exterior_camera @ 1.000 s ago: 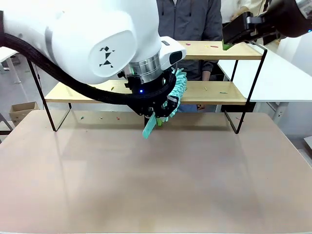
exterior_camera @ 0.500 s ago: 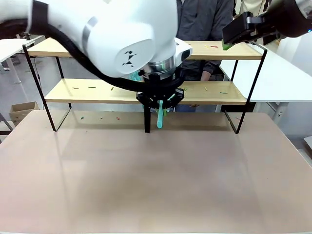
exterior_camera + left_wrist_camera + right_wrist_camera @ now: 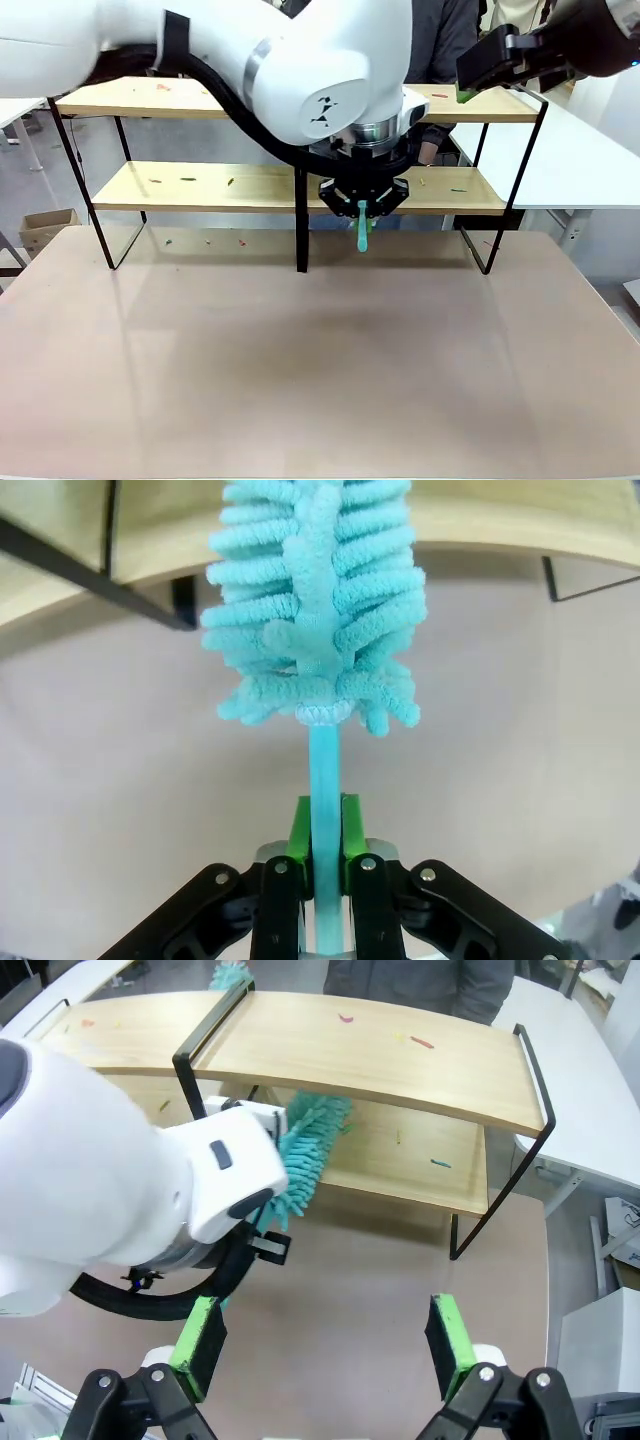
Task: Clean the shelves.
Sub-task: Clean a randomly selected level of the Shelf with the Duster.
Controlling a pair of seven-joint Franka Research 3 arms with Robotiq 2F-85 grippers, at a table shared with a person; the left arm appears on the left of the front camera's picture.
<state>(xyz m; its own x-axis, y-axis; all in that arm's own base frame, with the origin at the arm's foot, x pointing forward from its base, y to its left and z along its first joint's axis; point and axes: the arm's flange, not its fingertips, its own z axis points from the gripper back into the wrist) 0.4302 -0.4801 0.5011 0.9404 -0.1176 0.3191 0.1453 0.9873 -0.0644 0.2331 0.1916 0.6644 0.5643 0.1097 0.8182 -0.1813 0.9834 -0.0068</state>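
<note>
With my left gripper (image 3: 325,832) clamped on the duster (image 3: 315,610), its head at the lower board of the shelves (image 3: 200,187) right of their upright (image 3: 301,225), and my right gripper (image 3: 325,1345) agape above them, coloured bits (image 3: 421,1042) on both boards suggested most cleaning was left.

The front camera is looking across the table (image 3: 320,380) at the shelves (image 3: 250,186). The left wrist camera is peering close along the left gripper (image 3: 324,830) at the duster (image 3: 318,600). The right wrist camera is looking down from high above, past the right gripper (image 3: 323,1335). All three views are sharing shelves and duster.
</note>
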